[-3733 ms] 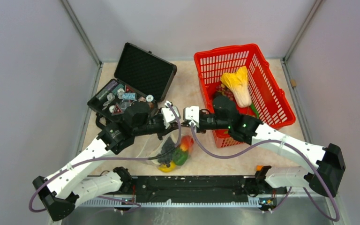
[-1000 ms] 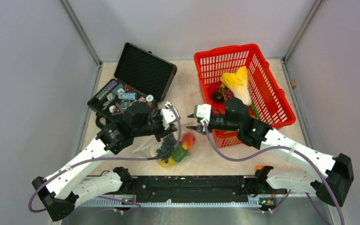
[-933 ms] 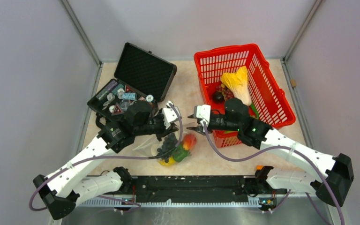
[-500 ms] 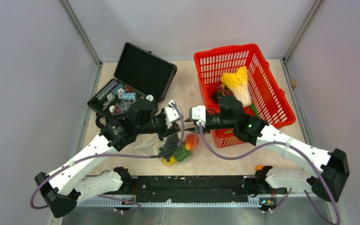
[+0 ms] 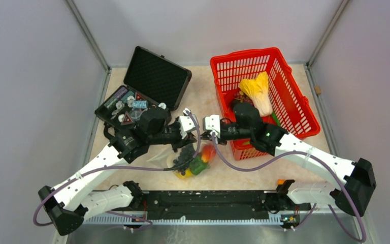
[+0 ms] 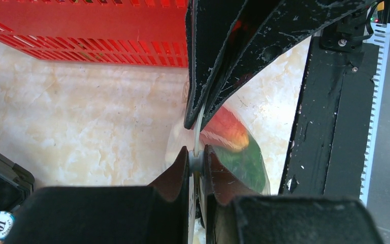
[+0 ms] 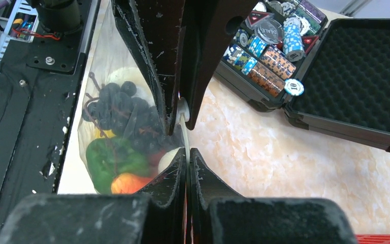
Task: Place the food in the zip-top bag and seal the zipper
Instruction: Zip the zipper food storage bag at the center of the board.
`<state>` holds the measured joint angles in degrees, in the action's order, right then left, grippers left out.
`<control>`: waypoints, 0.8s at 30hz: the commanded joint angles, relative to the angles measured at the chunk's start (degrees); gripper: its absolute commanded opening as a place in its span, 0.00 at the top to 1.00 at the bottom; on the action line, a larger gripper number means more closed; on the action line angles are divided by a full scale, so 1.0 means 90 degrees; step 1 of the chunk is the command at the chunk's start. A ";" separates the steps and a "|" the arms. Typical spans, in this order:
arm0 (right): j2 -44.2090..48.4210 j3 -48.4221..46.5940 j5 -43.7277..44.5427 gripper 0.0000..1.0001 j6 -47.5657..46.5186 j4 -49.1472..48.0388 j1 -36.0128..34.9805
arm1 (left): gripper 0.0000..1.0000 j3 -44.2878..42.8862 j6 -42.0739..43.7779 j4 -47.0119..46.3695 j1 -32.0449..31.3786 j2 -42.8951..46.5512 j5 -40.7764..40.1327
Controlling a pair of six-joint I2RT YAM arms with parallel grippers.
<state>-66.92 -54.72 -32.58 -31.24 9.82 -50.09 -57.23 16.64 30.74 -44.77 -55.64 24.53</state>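
Overhead, both arms are reaching toward the middle of the table [image 5: 203,94]. The left gripper [image 5: 195,131] and right gripper [image 5: 203,132] are meeting tip to tip just above the bag [image 5: 175,161]. The bag is lying near the table's front edge, between the open black case [image 5: 157,76] and the red basket [image 5: 244,55]. Grapes [image 5: 183,157], a green pepper [image 5: 197,166], a red fruit [image 5: 208,152] and a lemon [image 5: 184,174] are showing through the plastic. A cabbage [image 5: 258,91] is sitting in the basket.

From the left wrist, the left gripper's fingers are pressing together on the zip strip [image 6: 197,138], with only that thin whitish edge between them. The right gripper's fingers are coming in from the top of the view and pinching the same strip just beyond. The red fruit and the pepper are lying behind the clear plastic to the right, and the basket's wall is running across the top.

From the right wrist, the right gripper is clamping fully closed on the strip, and the left gripper's fingers are gripping it right opposite. The bag is bulging out to the left, holding the grapes, pepper and red fruit. A pale round piece [image 7: 166,158] beside the fingers may be a mushroom, though it is too hidden to be sure. Chips [image 7: 269,46] are filling the case.
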 commanded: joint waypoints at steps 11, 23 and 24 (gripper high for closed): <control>0.0193 -0.0124 0.0586 1.00 0.0120 -0.0296 0.0042 | 1.00 0.0068 0.0117 -0.0152 0.0014 0.0388 -0.0592; 0.0441 0.0417 0.1111 1.00 0.0642 -0.0965 0.0058 | 1.00 0.0380 0.0133 0.0449 0.0024 0.1021 -0.1345; 0.0443 0.0424 0.1102 1.00 0.0645 -0.0995 0.0066 | 1.00 0.0418 0.0125 0.0457 0.0024 0.1079 -0.1404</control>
<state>-65.34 -51.44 -26.61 -27.16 3.92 -50.17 -54.48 17.52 32.40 -44.84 -49.50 16.12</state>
